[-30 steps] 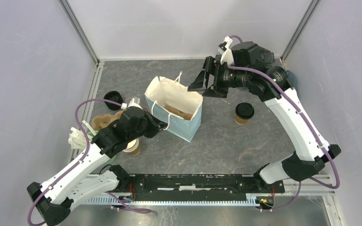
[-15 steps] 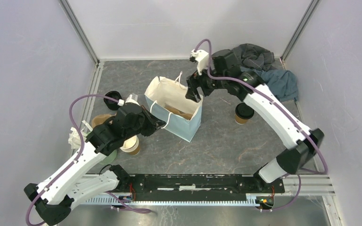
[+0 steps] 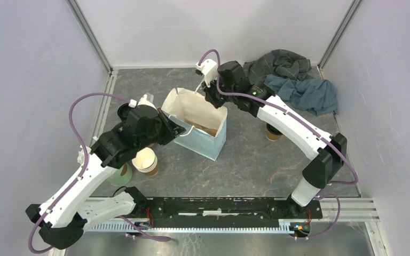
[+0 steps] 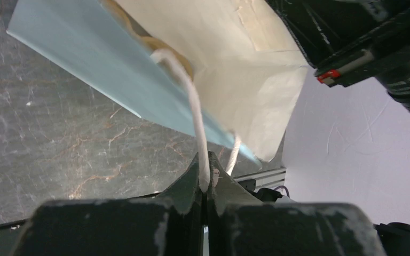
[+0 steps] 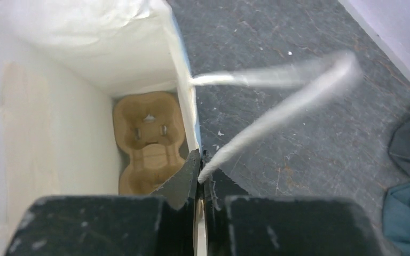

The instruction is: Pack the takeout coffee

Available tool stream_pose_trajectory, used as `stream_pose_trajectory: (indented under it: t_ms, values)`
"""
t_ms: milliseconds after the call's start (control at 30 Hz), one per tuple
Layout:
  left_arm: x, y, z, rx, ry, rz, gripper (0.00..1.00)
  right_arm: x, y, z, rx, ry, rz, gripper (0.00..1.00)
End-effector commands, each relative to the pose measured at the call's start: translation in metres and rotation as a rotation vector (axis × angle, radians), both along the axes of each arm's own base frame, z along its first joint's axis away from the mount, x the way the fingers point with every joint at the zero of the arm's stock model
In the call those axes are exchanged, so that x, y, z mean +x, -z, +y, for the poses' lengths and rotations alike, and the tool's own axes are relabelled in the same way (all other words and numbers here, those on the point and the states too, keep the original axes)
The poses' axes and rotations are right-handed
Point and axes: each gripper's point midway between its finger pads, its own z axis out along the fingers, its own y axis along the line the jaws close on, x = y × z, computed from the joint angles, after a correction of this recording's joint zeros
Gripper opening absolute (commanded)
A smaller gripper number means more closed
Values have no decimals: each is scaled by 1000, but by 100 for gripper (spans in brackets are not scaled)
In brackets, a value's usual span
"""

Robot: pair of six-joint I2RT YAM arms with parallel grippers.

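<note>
The takeout coffee (image 3: 270,134), a brown cup with a black lid, stands right of the bag and is partly hidden under my right arm. The pale blue paper bag (image 3: 205,141) stands open at mid-table. My left gripper (image 3: 174,128) is shut on the white handle cord (image 4: 195,114) of the bag's near side; the left wrist view shows the cord pinched between the tips (image 4: 205,180). At the bag's far rim (image 5: 184,90), my right gripper (image 3: 213,101) is shut on the paper edge where the other cord (image 5: 277,106) is attached. No gripper touches the coffee.
A brown cardboard cup carrier (image 5: 147,138) lies at the bottom of the bag. A stack of lidless brown cups (image 3: 146,161) and a pale green cup (image 3: 120,175) stand under my left arm. Crumpled grey and blue cloths (image 3: 293,80) lie at the back right.
My right arm came down to the bag's far rim and shut there. The left arm drew the near handle cord up and left, shifting the bag slightly.
</note>
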Motion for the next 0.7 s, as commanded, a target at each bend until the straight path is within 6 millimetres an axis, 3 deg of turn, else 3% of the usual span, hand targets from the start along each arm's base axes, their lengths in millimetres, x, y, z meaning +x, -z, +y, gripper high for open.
stream_pose_trajectory:
  t_ms: [0,233,433,533,667]
  values:
    - [14,-38,7,67,1,-125,2,14,-64,-16,85,130,-158,0]
    - [34,-123,1,84,23,-298,2,-13,-145,-34,283,138,-266,0]
    - [39,-190,-7,23,42,-414,2,-32,-194,-45,418,166,-264,0]
    - [37,-208,-11,-34,44,-432,2,-40,-202,-48,472,185,-225,0]
    - [36,-212,-16,-89,36,-417,2,-47,-194,-53,506,228,-146,0]
